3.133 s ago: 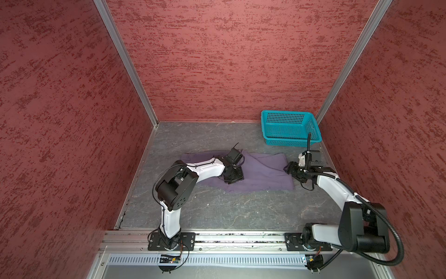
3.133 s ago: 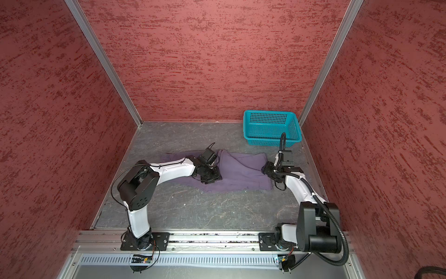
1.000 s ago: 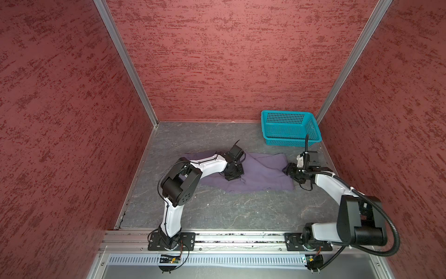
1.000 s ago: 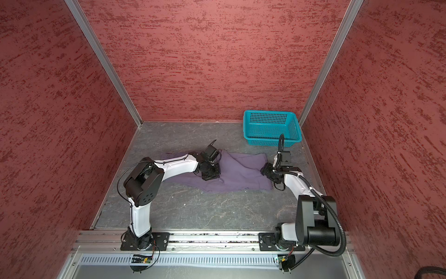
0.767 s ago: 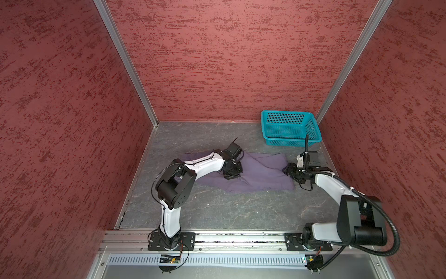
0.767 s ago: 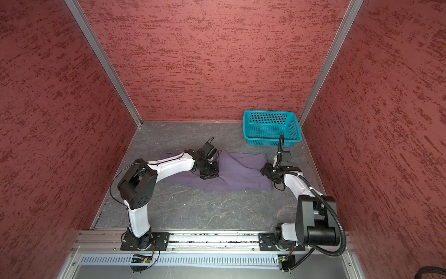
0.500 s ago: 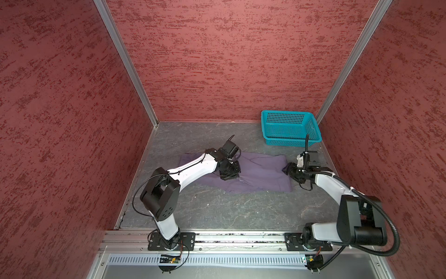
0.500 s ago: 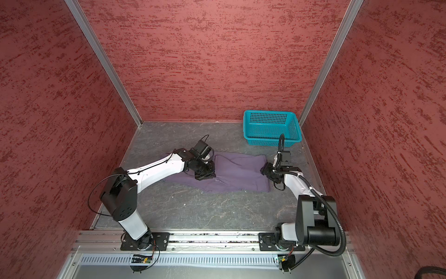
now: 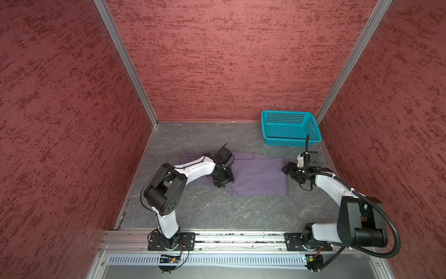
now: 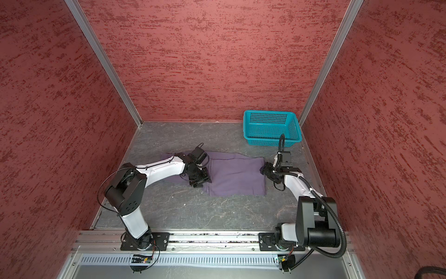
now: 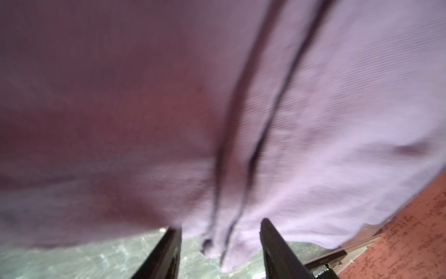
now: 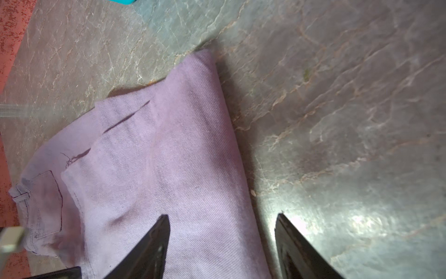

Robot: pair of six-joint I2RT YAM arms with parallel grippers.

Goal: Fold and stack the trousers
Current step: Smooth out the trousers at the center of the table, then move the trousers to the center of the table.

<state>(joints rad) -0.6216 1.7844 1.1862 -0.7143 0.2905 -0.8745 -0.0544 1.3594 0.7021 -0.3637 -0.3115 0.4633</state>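
Both top views show the surface (image 9: 217, 212) with the trousers (image 9: 259, 176) lying flat at its middle, in front of the basket (image 9: 289, 142) and apart from it. Their right part looks doubled over into a neat rectangle, and a thinner stretch runs out leftward under the left arm (image 9: 193, 169).

I judge the twill cloth light, limp and not fragile. It should sag from any single hold and may slide on the smooth stone, so two holds seem wiser, on a folded edge, corner or hem where the layers are thick. The pocket (image 12: 45, 203) end looks bulkier.

The left arm is sharply bent at the elbow. Its forearm reaches across the cloth with the wrist turned down, which puts the left end effector (image 9: 223, 180) low at the near left corner of the doubled part. The right arm (image 9: 330, 186) stretches forward and lies low, so the right end effector (image 9: 288, 169) is at the right edge.

Left wrist view, though blurred, has the jaws apart, with a seamed fold of cloth loose between them and not pinched. Right wrist view has its fingers (image 12: 149, 244) spread too, one over cloth and one over bare stone, straddling the edge and holding nothing
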